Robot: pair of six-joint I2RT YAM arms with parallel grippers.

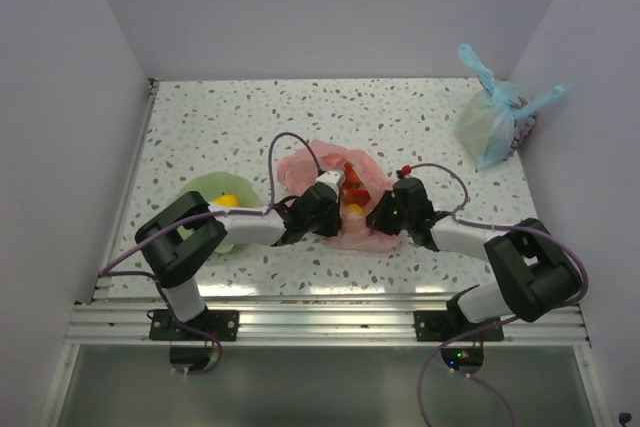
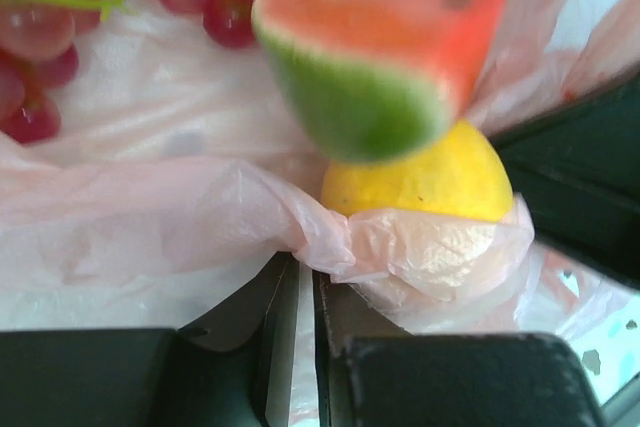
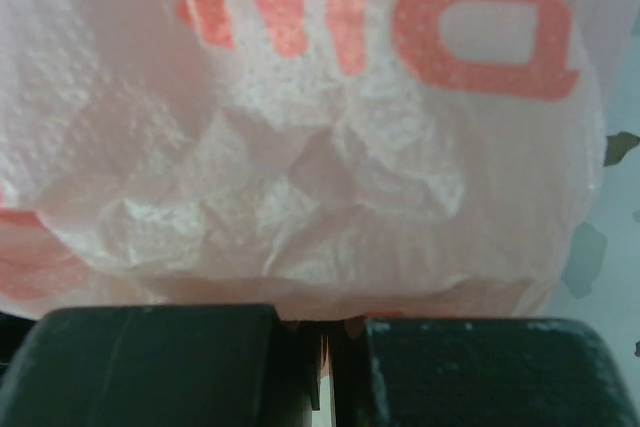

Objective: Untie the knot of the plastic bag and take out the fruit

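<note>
The pink plastic bag (image 1: 305,165) lies open mid-table, and its knot is out of view. Fruit shows inside it: a watermelon slice (image 2: 380,37) resting on a yellow fruit (image 2: 420,182), with dark red grapes (image 2: 60,17) to the left. My left gripper (image 2: 307,292) reaches into the bag's mouth, and its jaws are pinched on a fold of the pink film (image 2: 330,242) just in front of the yellow fruit. From the right, my right gripper (image 3: 335,347) is shut on the bag's edge. The printed pink plastic (image 3: 320,147) fills its view.
A green bowl (image 1: 200,192) holding a yellow fruit (image 1: 228,200) sits left of the bag, beside the left arm. A light blue tied bag (image 1: 490,117) stands at the back right against the wall. Walls close in the table on three sides.
</note>
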